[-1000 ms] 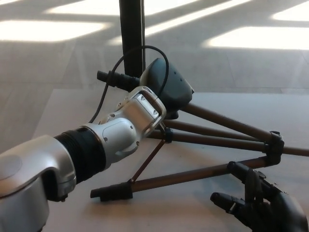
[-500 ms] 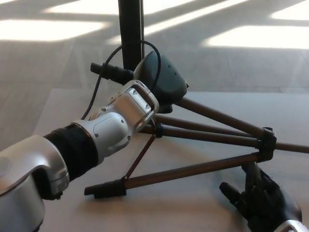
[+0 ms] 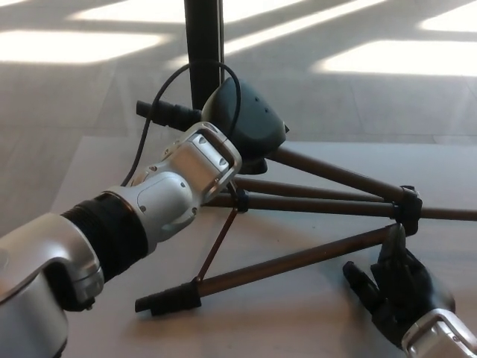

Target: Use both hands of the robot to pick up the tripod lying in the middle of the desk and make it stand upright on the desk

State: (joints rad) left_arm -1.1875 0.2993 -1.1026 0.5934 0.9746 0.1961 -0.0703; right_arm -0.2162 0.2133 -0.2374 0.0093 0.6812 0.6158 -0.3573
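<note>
The tripod (image 3: 313, 205) lies tilted on the pale desk (image 3: 313, 321), its brown legs fanning out to the left from the collar. One leg ends in a black foot (image 3: 168, 300) at the lower left. My left hand (image 3: 246, 119) is shut on the tripod's foot end, holding it off the desk, and a black foot (image 3: 168, 112) sticks out to its left. My right hand (image 3: 399, 287) is open at the lower right. Its fingers point up, and one fingertip (image 3: 396, 237) reaches the near leg just below the black leg collar (image 3: 407, 206).
A black upright post (image 3: 203, 45) stands just behind my left hand at the desk's far edge. A black cable (image 3: 153, 142) loops over my left wrist. Beyond the desk is grey floor with bright sunlit patches (image 3: 67, 45).
My left hand has drawn the tripod's foot end slightly up and to the left. The near leg now slopes more steeply. My right hand has moved to the near leg by the collar.
</note>
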